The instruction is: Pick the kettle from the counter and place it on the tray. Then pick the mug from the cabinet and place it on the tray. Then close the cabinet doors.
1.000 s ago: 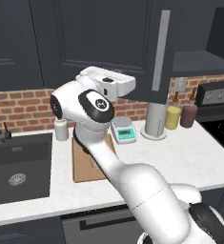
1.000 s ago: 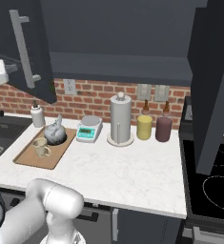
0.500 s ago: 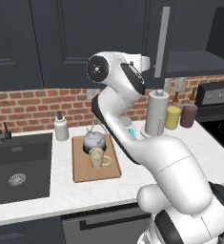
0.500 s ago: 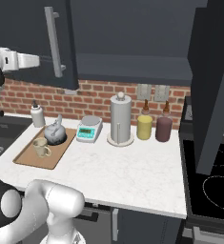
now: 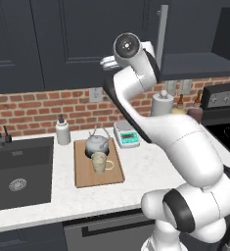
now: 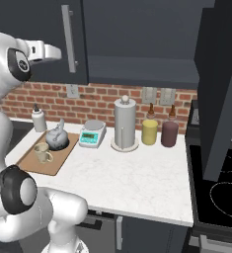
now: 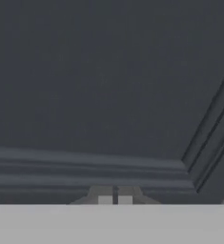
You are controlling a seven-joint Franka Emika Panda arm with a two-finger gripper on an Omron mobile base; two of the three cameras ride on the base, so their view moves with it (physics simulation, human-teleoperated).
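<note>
The silver kettle (image 5: 97,145) (image 6: 57,139) and the beige mug (image 5: 101,162) (image 6: 41,152) both stand on the wooden tray (image 5: 84,177) (image 6: 51,165) on the white counter (image 5: 150,171). My gripper (image 5: 105,62) (image 6: 59,51) (image 7: 115,199) is raised high, shut and empty. It presses against the front of the left cabinet door (image 5: 77,44) (image 6: 33,20), near its bar handle (image 6: 66,37). In the hand view the dark door panel (image 7: 108,86) is very close. The cabinet shelf (image 6: 142,74) shows to the right. The right cabinet door (image 6: 221,89) stands wide open.
A white soap bottle (image 5: 62,132) and a sink (image 5: 18,171) lie left of the tray. A scale (image 6: 92,133), paper towel roll (image 6: 125,123), yellow canister (image 6: 149,131) and dark red canister (image 6: 169,133) line the back wall. A stove (image 6: 221,192) is at right.
The arm rose from over the tray to the left cabinet door and pushed it. The door has swung toward the cabinet front.
</note>
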